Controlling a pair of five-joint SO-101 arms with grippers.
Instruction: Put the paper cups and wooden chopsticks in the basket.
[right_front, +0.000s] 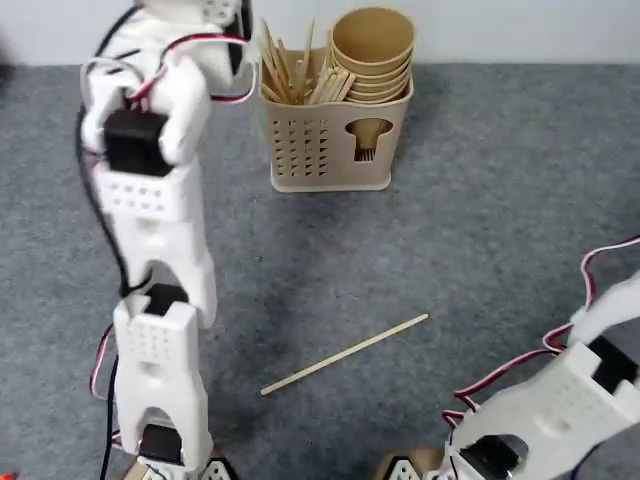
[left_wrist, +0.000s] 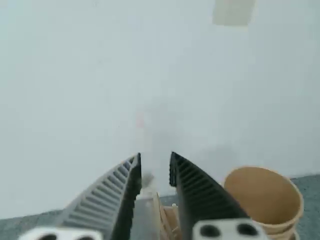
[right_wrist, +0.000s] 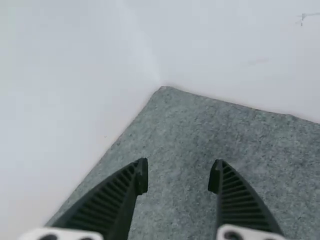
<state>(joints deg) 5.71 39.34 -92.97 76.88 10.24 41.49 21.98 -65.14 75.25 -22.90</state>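
Note:
A beige perforated basket (right_front: 330, 140) stands at the back of the grey mat. It holds a stack of paper cups (right_front: 372, 55) on its right side and several wooden chopsticks (right_front: 295, 75) on its left. One loose chopstick (right_front: 345, 353) lies slanted on the mat near the front. The left arm (right_front: 150, 200) stretches up to the back, just left of the basket. My left gripper (left_wrist: 155, 162) is open by a narrow gap, with nothing held, to the left of the cups (left_wrist: 262, 200). My right gripper (right_wrist: 178, 177) is open and empty over bare mat, facing a wall corner.
The right arm (right_front: 560, 400) sits folded at the front right corner, with red and white wires beside it. A white wall runs along the back behind the basket. Grey mat (right_front: 480, 250) stretches between the basket and the loose chopstick.

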